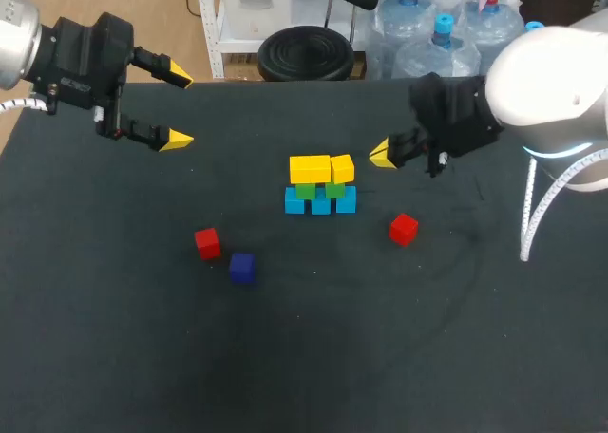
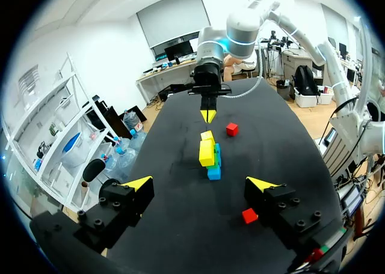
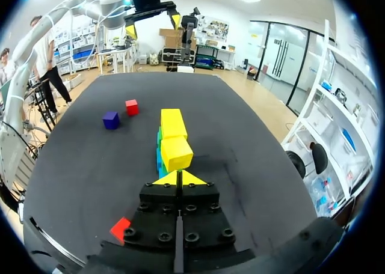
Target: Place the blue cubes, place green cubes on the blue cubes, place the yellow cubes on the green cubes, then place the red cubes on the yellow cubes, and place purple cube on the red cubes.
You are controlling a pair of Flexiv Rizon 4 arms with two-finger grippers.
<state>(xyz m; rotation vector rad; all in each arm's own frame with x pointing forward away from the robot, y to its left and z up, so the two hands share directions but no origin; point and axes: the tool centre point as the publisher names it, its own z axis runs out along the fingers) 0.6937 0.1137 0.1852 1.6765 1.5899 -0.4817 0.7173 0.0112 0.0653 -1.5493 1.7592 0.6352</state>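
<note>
- Your left tool [image 1: 177,107] hangs over the far left part of the surface [image 1: 114,338]. Its two yellow tips are spread wide with nothing between them, and it is well apart from every cube.
- Your right tool [image 1: 382,154] has its tips pressed together and pinches nothing. It sits just beside the right end of the stack, at about the level of the top layer, and the head view shows a small gap between them.
- The stack stands near the middle of the surface. The blue cubes [image 1: 320,203] form a row of three with small gaps between them at the bottom.
- The green cubes [image 1: 304,191] rest on the blue row, two of them side by side.
- The yellow cubes [image 1: 310,168] lie on the green ones. The longer yellow piece on the left may be two cubes set flush, but you cannot tell from these views. The one at the right end [image 3: 176,152] is just ahead of your right tool's tips.
- One red cube [image 1: 207,243] lies alone on the surface, nearer to you and left of the stack.
- The purple cube [image 1: 241,267] lies near that red cube, a little nearer to you, without touching it.
- The second red cube [image 1: 404,229] lies to the right of the stack, apart from it, and shows beside your right tool in the wrist view.
</note>
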